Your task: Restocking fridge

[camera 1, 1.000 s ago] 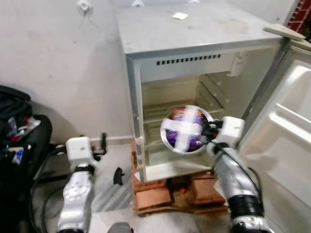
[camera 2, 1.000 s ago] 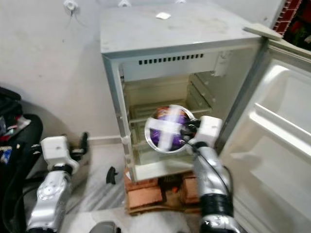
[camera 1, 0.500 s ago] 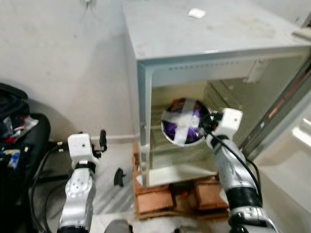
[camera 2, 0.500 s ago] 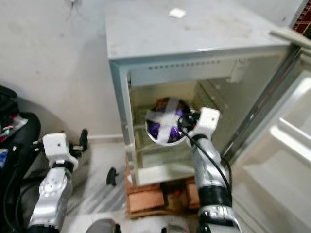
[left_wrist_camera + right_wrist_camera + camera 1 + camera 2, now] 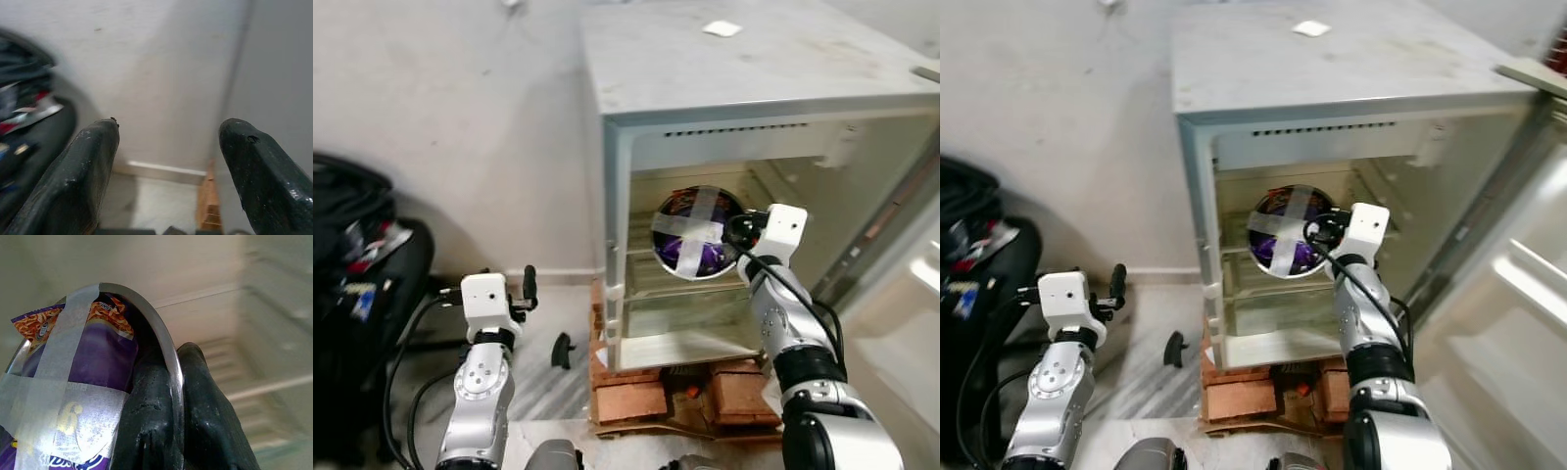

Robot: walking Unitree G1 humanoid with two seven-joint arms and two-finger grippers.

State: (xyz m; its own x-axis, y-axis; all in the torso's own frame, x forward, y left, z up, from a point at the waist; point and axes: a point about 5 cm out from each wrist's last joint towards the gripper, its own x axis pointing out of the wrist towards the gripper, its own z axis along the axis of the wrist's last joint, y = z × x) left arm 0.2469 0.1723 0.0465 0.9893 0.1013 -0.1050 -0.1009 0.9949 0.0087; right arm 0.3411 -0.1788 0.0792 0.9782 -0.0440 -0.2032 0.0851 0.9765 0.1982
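Steel bowl [image 5: 697, 233] pinched by right gripper [image 5: 740, 235] jaws; left gripper [image 5: 166, 161] jaws spread near wall [image 5: 460, 127].

You can't read the purple packet [image 5: 93, 382] in the steel bowl [image 5: 166, 357]: crossed tape [image 5: 58, 396] covers its print and the picture's edge cuts it off. The fridge door [image 5: 1518, 294] runs out of view. The black bags [image 5: 357, 264] are blurred and cropped.

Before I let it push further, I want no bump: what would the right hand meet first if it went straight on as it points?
Probably the fridge's back wall. The right hand, clamped on the taped bowl's rim, points into the open compartment; nothing shows between, though depth is unclear.
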